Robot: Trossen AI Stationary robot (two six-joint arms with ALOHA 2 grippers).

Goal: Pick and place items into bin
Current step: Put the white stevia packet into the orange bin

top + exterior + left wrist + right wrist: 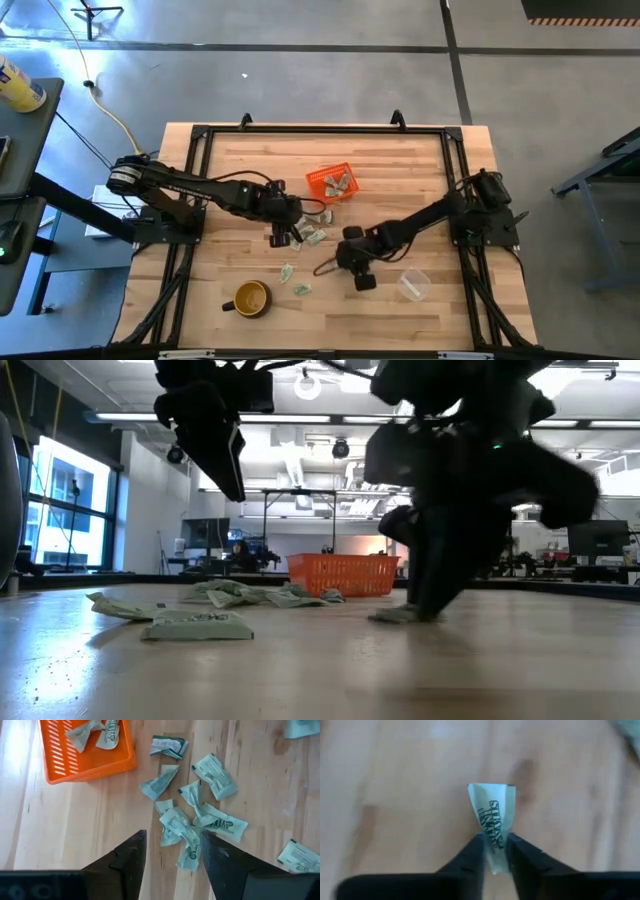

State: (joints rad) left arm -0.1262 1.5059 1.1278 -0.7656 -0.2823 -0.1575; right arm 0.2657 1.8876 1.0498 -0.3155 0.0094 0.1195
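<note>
The right gripper was pinched on one of the pale green-and-white paper scraps, its two dark fingers pressed against the scrap's narrow end while the wider printed end fanned out over the bare wood. From above, this gripper sat low over the table near the middle of its front half, with the right arm stretching back to its base at the right edge. In the low view it reached down to the tabletop, where a scrap lay at its tip.

The left gripper was partly open and held nothing. It hovered over a loose cluster of scraps that lay close together, some overlapping, just beside the orange basket. From above, the left gripper was near the table's centre, with the basket a little behind it toward the far side.

Three scraps already lay inside the basket. From above, the cluster showed between the two grippers, and two more scraps lay apart from it nearer the front edge.

A yellow-brown mug stood near the front edge on the left half, and a clear plastic cup lay near the front on the right half, both well apart from the basket.
</note>
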